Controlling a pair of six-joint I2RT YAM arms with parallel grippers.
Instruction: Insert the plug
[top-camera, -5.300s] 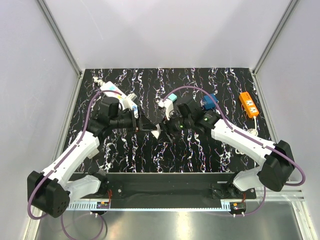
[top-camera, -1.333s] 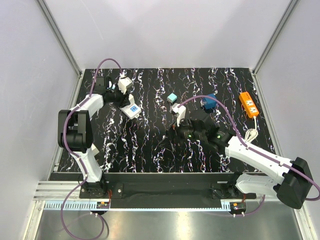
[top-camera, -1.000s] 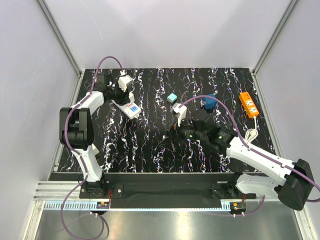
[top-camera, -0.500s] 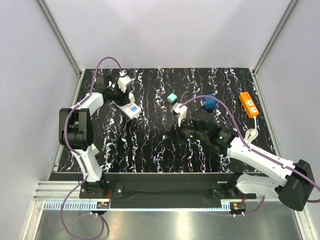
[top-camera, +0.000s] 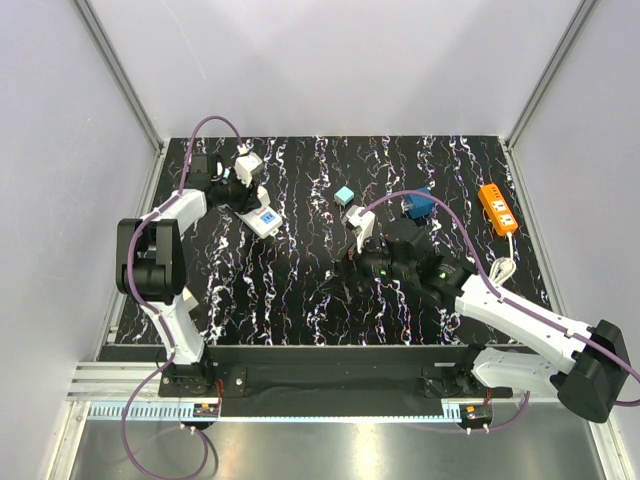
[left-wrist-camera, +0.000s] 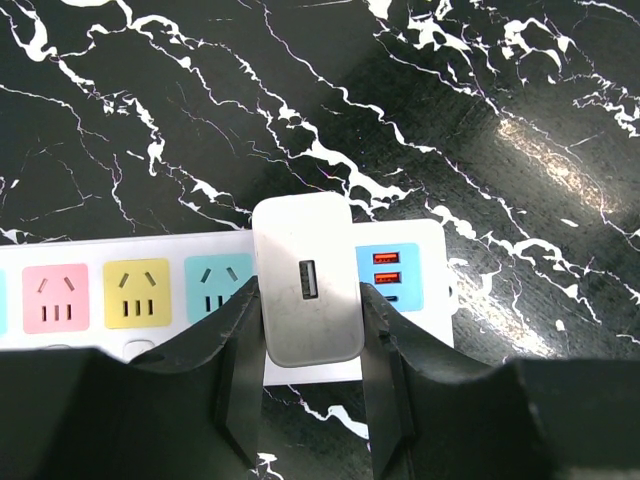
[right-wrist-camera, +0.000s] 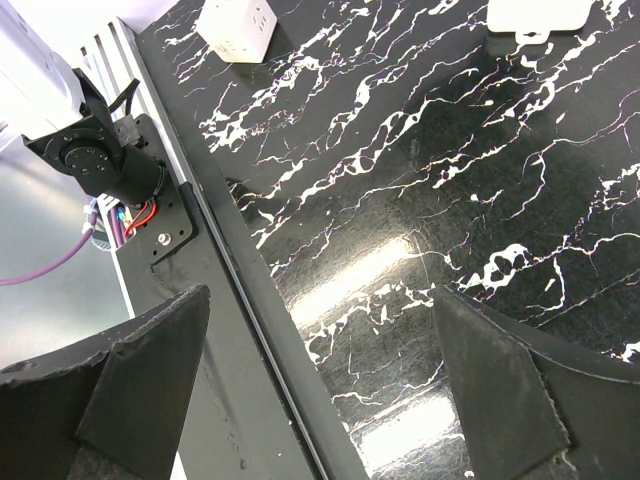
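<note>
A white power strip (top-camera: 264, 221) with pastel sockets lies at the far left of the black marble table. In the left wrist view the strip (left-wrist-camera: 130, 295) runs left to right. A white USB charger plug (left-wrist-camera: 307, 290) stands on it between the teal socket and the blue USB panel. My left gripper (left-wrist-camera: 309, 330) straddles the plug, with both fingers against its sides. In the top view the left gripper (top-camera: 236, 193) partly hides the plug. My right gripper (top-camera: 341, 270) is open and empty over the middle of the table, as the right wrist view (right-wrist-camera: 320, 390) also shows.
A teal cube (top-camera: 344, 195) and a blue adapter (top-camera: 418, 205) lie mid-table, and a white adapter at the front left. An orange power strip (top-camera: 497, 208) and its white cord (top-camera: 502, 268) lie at the right edge. The right wrist view shows the near mounting rail (right-wrist-camera: 250, 330).
Five seconds ago both grippers met at mid-table. Since then the left gripper has gone to the far left. Over the last second nothing has visibly moved.
</note>
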